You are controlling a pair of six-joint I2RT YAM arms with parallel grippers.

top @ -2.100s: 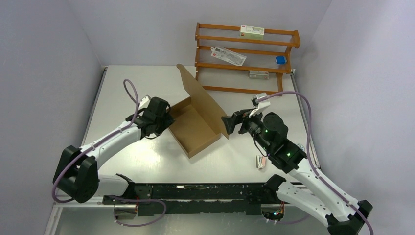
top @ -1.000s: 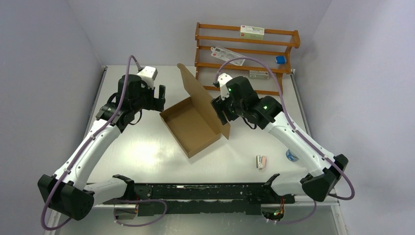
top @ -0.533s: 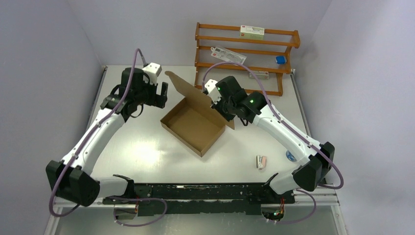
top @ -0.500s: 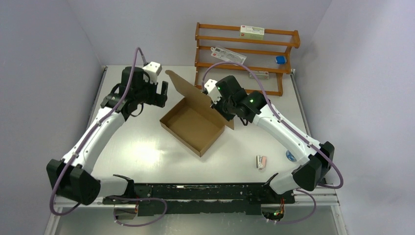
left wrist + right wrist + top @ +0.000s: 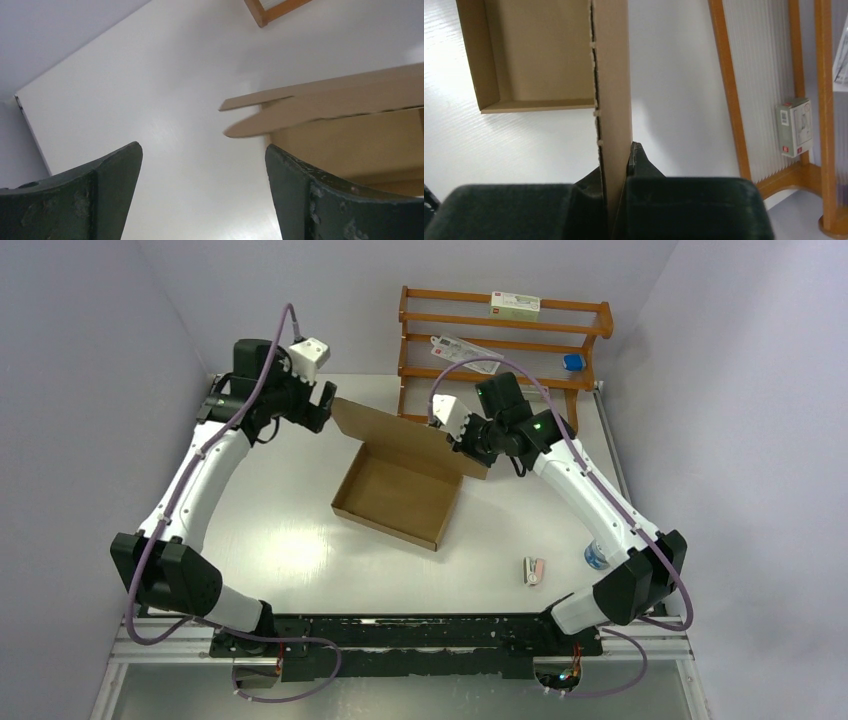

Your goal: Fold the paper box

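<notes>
- While my right gripper (image 5: 616, 162) is shut tight on the lid (image 5: 400, 435) of the paper box (image 5: 395, 500), my left gripper (image 5: 318, 400) is wide open and holds nothing.
- The paper box sits in the middle of the table (image 5: 280, 540), between my two arms, with its open side facing up.
- Its long side runs from left to right across the table. The left end is a bit farther from my bases than the right end.
- The lid is joined to the far long side. It stands up from that side and runs the same way as the box.
- My right gripper pinches the lid at its right end, edge-on, with the card squeezed in the middle.
- My left gripper hangs just beside the left end of the lid. From its own camera, the lid's corner pokes in from the right and does not touch either finger (image 5: 300, 195).
- So the lid lies to the right of my left gripper, and my left arm is the nearer one to that free end.
- I think the next move is to bring the lid down over the box, toward my bases. The lid has to swing about the far long side. Both ends should go together, or the card may twist.
- The wooden rack (image 5: 440, 322) stands behind the box, near my right gripper, so I have little room at the back.
</notes>
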